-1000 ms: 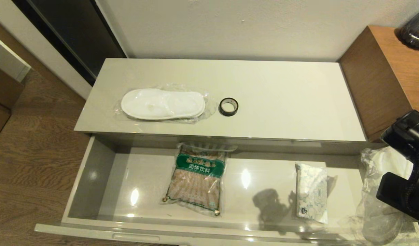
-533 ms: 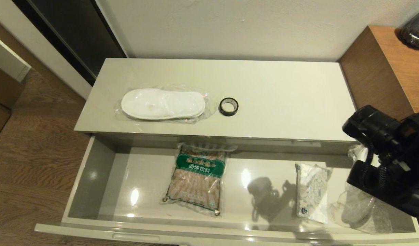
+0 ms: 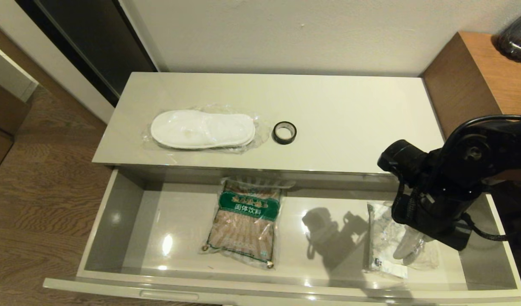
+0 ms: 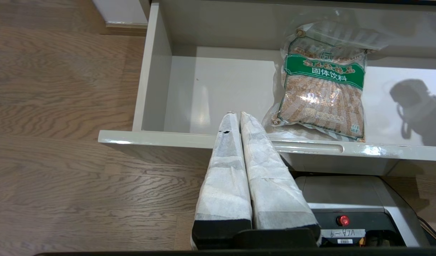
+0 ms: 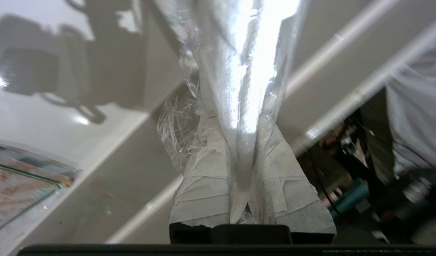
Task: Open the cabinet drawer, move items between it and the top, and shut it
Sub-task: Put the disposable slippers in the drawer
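Here the right gripper (image 5: 244,149) pinches a slipper pair in its clear bag (image 5: 246,64), the two taped fingers (image 5: 203,188) pressed onto the plastic from either side. In the head view the right gripper (image 3: 406,250) hangs low inside the open drawer (image 3: 111,221), toward its right end, with the bagged slippers (image 3: 409,244) dangling beneath it. The bag hangs over or against the flat white packet (image 3: 381,238), which lies on the drawer floor; whether the two touch I cannot tell. Further left in the drawer lies the brown bag (image 3: 245,223) with its green label, well apart from the packet.

On the top (image 3: 349,114), the other slipper pair (image 3: 203,128) lies in its own bag toward the left, and the black tape roll (image 3: 284,132) sits just beside it on the right.

The left gripper (image 4: 235,115) is parked in front of the drawer's front edge, below it, its white-wrapped fingers (image 4: 226,170) pressed together on nothing. A brown wooden unit (image 3: 477,89) stands against the right end of the cabinet.
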You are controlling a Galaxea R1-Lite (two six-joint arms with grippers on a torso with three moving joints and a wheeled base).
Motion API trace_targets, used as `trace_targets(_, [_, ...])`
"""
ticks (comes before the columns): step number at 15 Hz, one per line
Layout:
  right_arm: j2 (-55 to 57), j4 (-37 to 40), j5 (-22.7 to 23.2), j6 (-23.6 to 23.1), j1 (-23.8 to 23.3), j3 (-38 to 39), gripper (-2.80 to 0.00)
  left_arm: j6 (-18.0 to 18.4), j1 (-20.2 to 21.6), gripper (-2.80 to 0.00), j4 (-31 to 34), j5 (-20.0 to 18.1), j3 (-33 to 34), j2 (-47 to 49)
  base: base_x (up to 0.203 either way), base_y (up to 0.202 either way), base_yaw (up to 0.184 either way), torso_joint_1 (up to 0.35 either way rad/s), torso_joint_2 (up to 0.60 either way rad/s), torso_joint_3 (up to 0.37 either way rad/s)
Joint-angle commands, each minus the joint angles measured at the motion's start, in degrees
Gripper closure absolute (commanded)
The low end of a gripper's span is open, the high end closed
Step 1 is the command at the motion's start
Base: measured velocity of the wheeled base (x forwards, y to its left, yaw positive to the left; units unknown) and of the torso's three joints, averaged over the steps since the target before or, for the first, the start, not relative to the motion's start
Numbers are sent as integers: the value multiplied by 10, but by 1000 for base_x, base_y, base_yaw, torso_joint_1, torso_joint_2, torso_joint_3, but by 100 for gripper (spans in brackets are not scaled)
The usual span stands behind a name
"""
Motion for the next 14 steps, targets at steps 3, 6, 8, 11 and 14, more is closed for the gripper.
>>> trace_targets(3, [67, -54, -1, -14, 0, -2, 0, 0, 0, 0, 0, 0, 0, 0, 0, 0, 0, 0, 0, 0])
trace_targets(6, [108, -87, 0, -26, 0, -23, 0, -1, 0, 0, 0, 0, 0, 0, 0, 0, 0, 0, 0, 0])
trace_targets(8, [123, -90, -1, -36, 0, -33, 0, 0, 0, 0, 0, 0, 0, 0, 0, 0, 0, 0, 0, 0])
trace_targets(11, [137, -103, 0, -47, 0, -36, 0, -1, 0, 0, 0, 0, 0, 0, 0, 0, 0, 0, 0, 0])
trace_targets(14, [140, -103, -2, -50, 0, -38, 0, 0, 0, 0, 0, 0, 0, 0, 0, 0, 0, 0, 0, 0])
